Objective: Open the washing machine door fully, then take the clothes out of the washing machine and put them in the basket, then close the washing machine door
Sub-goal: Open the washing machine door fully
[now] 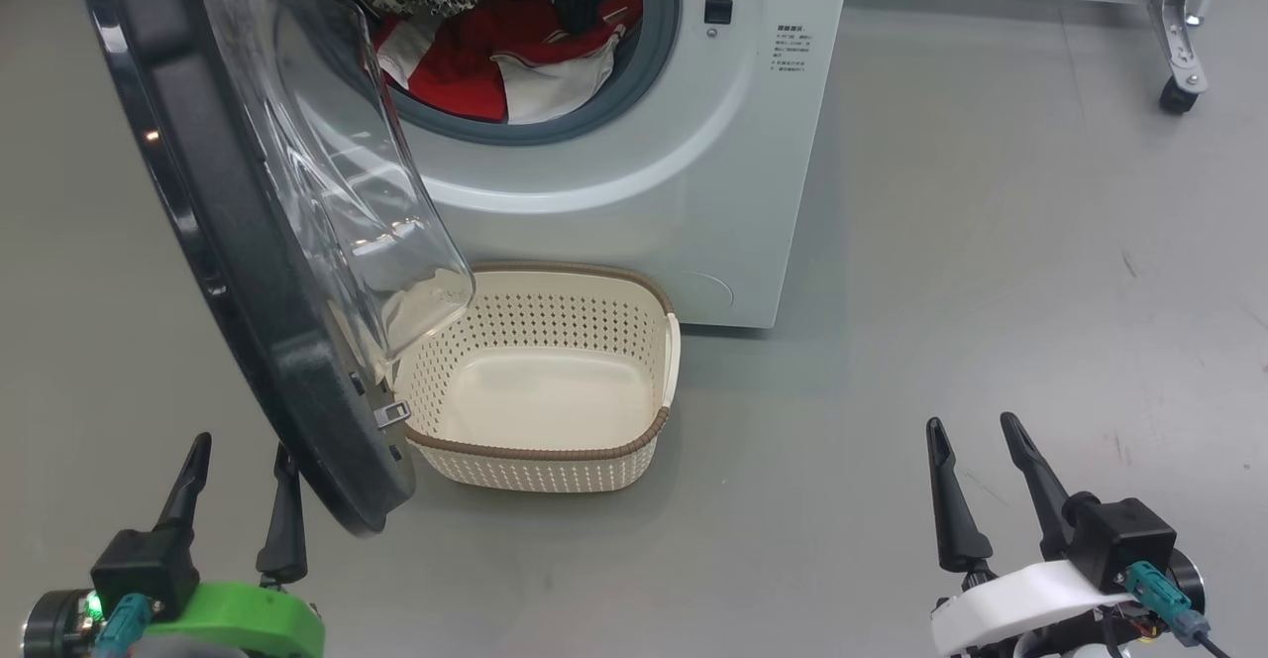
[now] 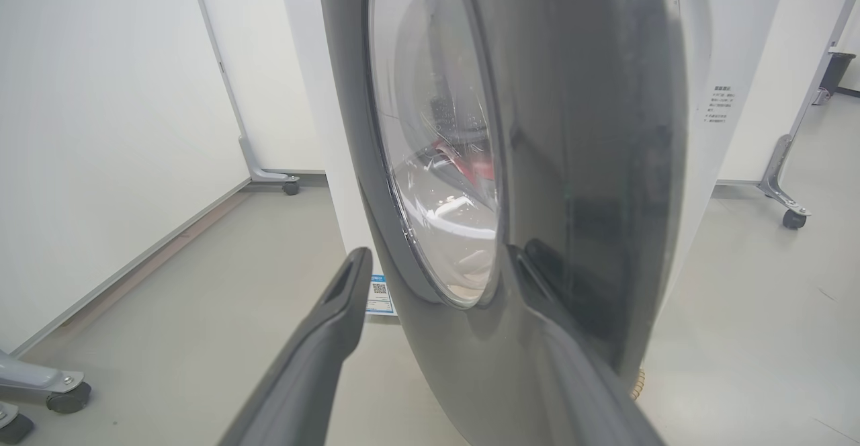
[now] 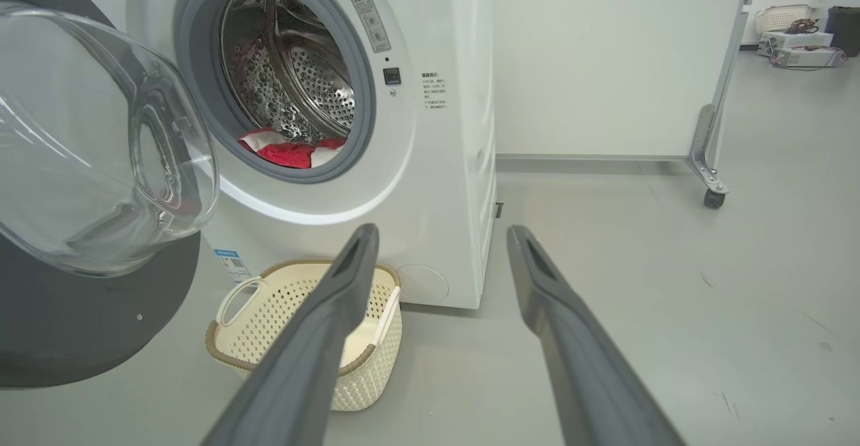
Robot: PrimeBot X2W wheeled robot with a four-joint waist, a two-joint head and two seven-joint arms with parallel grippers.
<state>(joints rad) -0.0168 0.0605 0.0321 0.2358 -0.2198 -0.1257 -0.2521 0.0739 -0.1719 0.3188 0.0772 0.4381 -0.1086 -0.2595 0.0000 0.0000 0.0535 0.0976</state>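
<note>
The white washing machine (image 1: 644, 192) stands ahead with its washing machine door (image 1: 228, 272) swung out towards me on the left, the glass bowl facing right. Red and white clothes (image 1: 475, 63) lie in the steel drum, also seen in the right wrist view (image 3: 289, 152). The cream basket (image 1: 535, 450) sits empty on the floor under the opening, partly behind the door. My left gripper (image 1: 244, 443) is open at the door's lower edge, its fingers (image 2: 336, 311) close against the door's black outer face (image 2: 591, 164). My right gripper (image 1: 971, 420) is open over bare floor, right of the basket (image 3: 282, 311).
A white partition on caster wheels (image 1: 1179, 93) stands behind and right of the machine. More white panels with casters (image 2: 67, 392) line the left side. Open grey floor (image 1: 991, 272) stretches to the right of the machine and basket.
</note>
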